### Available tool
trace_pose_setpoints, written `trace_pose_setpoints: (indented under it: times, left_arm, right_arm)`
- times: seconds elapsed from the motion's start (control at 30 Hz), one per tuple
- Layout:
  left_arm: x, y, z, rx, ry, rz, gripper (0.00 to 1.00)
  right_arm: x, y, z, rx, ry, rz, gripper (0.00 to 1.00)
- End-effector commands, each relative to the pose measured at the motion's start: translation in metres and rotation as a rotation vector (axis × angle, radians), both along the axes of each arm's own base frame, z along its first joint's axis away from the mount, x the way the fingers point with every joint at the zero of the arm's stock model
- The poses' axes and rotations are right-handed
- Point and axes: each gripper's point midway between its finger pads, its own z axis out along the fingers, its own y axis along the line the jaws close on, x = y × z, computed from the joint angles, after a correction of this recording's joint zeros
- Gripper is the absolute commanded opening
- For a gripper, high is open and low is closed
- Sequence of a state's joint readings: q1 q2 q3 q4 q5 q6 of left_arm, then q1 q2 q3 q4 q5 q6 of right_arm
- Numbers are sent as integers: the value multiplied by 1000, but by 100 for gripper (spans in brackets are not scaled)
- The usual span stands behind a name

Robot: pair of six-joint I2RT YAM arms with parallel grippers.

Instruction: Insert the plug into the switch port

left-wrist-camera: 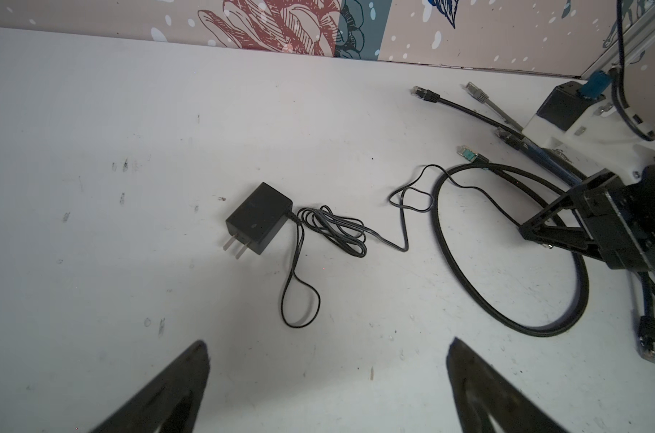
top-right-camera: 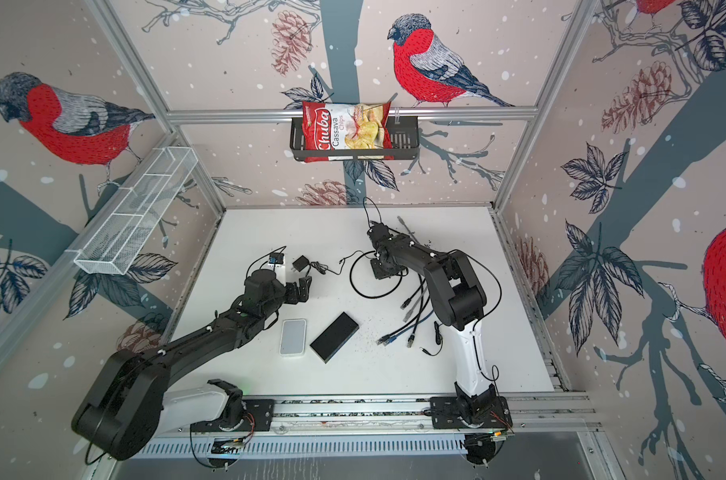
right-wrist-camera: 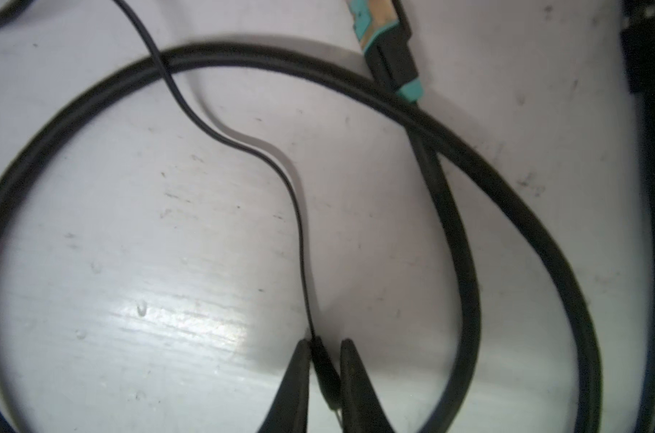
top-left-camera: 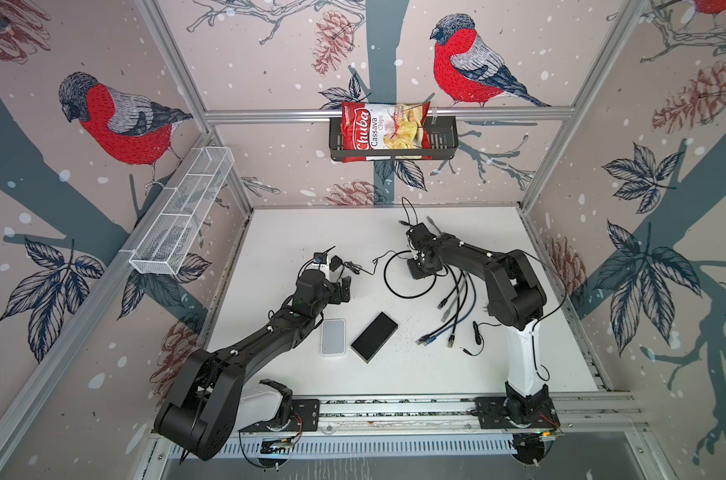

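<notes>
Inside the loop of a thick black cable, toward the back of the surface, my right claw is clamped on the plug. The plug is a slim black barrel whose long axis runs back between my fingers. Its thin cord leads out past the tips toward the adapter. Both top views hide the plug under my wrist. From this claw, the black box and the white box lie side by side toward the base rail and over to my left arm's side. I take one of them for the switch, but no port face shows, so I cannot tell which way the barrel must point. My left claw, jaws wide apart and holding nothing, hovers near the adapter and is nearer those boxes. On the back wall a black basket holds a bag of chips. I see nothing in the compartments of the white wire basket.
</notes>
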State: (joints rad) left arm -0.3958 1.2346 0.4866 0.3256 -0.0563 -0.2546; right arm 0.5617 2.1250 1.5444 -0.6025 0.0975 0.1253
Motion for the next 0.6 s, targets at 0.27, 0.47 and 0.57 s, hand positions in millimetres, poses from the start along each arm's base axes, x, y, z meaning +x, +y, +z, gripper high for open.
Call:
trace_pose_setpoints:
  times: [0.27, 0.47, 0.57]
  left_arm:
    - [-5, -8, 8, -3, -12, -47, 97]
    - [-8, -15, 9, 3, 17, -80, 97]
    - [-12, -22, 9, 11, 16, -110, 97]
  right_arm:
    - [-19, 5, -5, 46, 100, 41, 3]
    - [-17, 33, 14, 251, 71, 34, 1]
    - [-18, 55, 44, 453, 5, 40, 1]
